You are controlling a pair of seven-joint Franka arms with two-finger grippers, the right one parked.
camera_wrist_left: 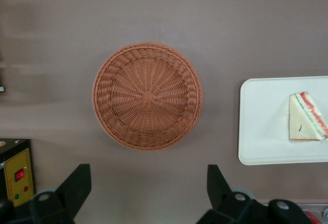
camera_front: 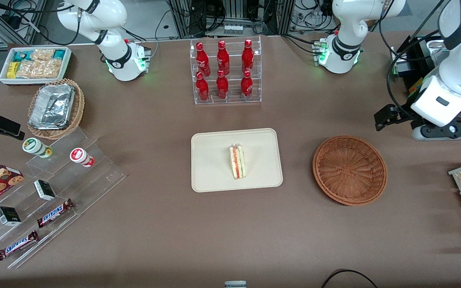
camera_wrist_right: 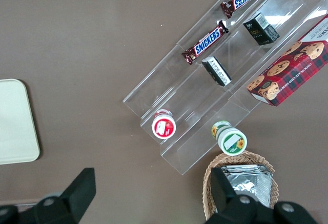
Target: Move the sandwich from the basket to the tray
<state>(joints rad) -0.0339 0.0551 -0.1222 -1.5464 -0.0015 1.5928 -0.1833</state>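
Resting on the tray [camera_front: 214, 172], the sandwich [camera_front: 237, 162] lies a little toward the working arm's end of the tray's middle, its red and green filling edge showing from above. The tray sits flat on the brown surface [camera_front: 166, 232], nearer to the front camera than the clear rack of red bottles [camera_front: 224, 72]. Beside the tray, toward the working arm's end of the surface, stands the round woven basket [camera_front: 349, 171], with only its wicker bottom showing inside; a strip of bare surface separates basket and tray.

In the left wrist view the end effector [camera_wrist_left: 148, 193] hangs high above the surface with its two dark fingers [camera_wrist_left: 76, 183] spread wide apart, gripping nothing and touching nothing. The basket [camera_wrist_left: 147, 96] lies below it, with the tray [camera_wrist_left: 261, 126] and the sandwich [camera_wrist_left: 306, 117] off to one side.

In the front view the working arm is raised near the edge of the surface, well apart from the basket.
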